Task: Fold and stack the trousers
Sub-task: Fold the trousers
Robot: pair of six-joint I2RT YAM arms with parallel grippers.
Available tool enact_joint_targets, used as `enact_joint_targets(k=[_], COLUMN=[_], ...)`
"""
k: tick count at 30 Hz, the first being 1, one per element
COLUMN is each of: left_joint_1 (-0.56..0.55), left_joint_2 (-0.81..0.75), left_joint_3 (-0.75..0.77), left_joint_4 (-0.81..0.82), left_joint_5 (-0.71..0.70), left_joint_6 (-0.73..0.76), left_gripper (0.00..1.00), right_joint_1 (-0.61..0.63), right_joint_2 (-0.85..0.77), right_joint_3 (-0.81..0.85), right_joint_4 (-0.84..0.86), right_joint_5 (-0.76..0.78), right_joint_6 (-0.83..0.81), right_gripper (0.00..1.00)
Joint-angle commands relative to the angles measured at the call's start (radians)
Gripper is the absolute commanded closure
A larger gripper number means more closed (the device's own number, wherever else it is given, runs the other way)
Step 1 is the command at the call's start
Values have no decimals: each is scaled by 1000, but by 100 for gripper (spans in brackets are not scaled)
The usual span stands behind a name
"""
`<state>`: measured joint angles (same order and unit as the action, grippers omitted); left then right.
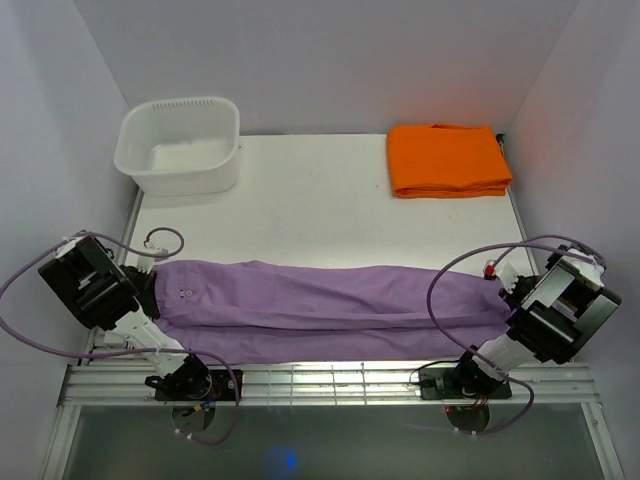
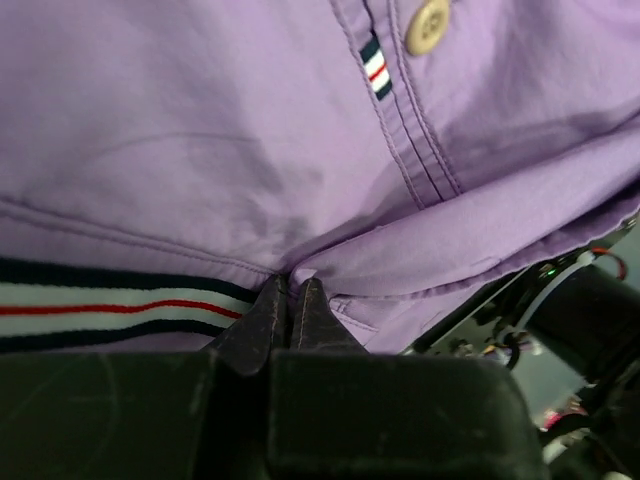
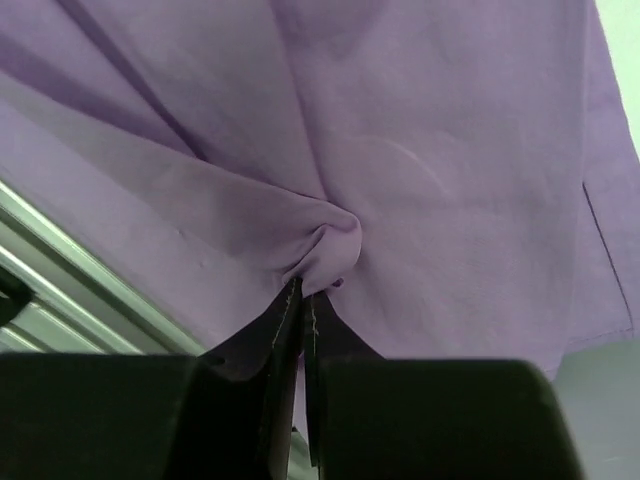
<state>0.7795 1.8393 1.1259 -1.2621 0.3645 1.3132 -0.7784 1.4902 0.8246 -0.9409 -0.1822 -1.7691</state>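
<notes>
The lilac trousers [image 1: 320, 308] lie stretched left to right across the near part of the table, waistband at the left, leg ends at the right. My left gripper [image 1: 152, 303] is shut on the waistband edge; its wrist view shows the jaws pinching a fold [image 2: 290, 282] beside the striped inner band [image 2: 110, 305] and a button [image 2: 427, 25]. My right gripper [image 1: 505, 318] is shut on the leg ends; its wrist view shows a bunched pinch of cloth [image 3: 325, 245] between the jaws [image 3: 304, 290].
A white plastic tub [image 1: 180, 145] stands at the back left. A folded orange cloth [image 1: 447, 160] lies at the back right. A slotted metal rail [image 1: 340, 382] runs along the near table edge. Purple cables loop beside both arms.
</notes>
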Motion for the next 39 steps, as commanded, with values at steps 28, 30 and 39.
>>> enact_joint_targets(k=[28, 30, 39], left_joint_1=[-43, -11, 9], left_joint_2=[-56, -83, -74], left_joint_3=[517, 479, 212], left_joint_4=[168, 179, 339], left_joint_5=[168, 179, 48], left_joint_6=[-89, -19, 72], left_gripper=[100, 100, 100], right_joint_1=[154, 149, 149], right_joint_2=[-8, -31, -74], right_joint_3=[381, 308, 19], right_joint_4=[-134, -112, 120], right_joint_5=[-80, -68, 19], right_joint_6=[-125, -148, -174], right_gripper=[92, 92, 92])
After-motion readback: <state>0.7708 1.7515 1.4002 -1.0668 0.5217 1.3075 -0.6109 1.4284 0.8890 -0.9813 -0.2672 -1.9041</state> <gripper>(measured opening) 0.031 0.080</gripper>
